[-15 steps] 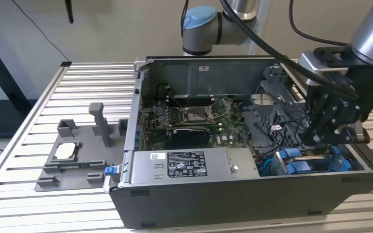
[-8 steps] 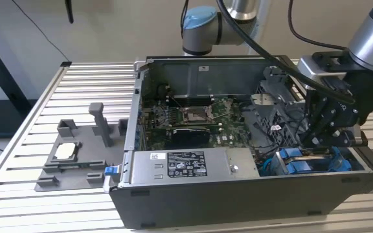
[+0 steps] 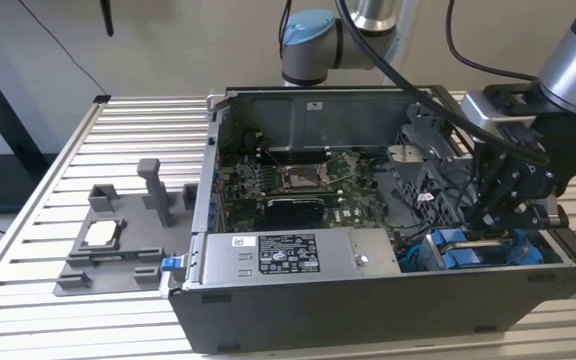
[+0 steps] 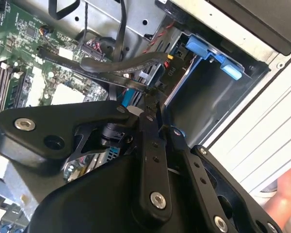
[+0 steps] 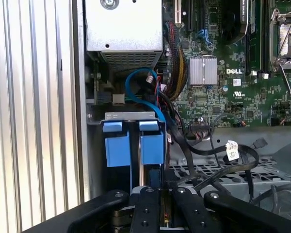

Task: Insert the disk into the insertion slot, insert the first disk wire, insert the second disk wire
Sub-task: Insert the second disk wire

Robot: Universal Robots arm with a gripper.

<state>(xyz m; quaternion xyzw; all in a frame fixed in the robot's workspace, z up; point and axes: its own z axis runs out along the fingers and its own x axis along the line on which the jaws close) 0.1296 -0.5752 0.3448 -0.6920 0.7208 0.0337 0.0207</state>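
One gripper [image 3: 503, 217] of ours hangs over the disk [image 3: 468, 251] in the insertion slot [image 3: 438, 259]; we cannot tell its grip. We should push straight and gently.

You have an open computer case [image 3: 388, 300] on a slatted metal counter [image 3: 28, 225]. Inside it, the green motherboard [image 3: 288, 187] fills the frame's centre, with its square processor socket [image 3: 298, 177] open. Along the case's near edge lies the silver power-supply box [image 3: 288, 259]. At the frame's left, a grey plastic fixture [image 3: 118, 240] holds a small silver chip [image 3: 101, 235].
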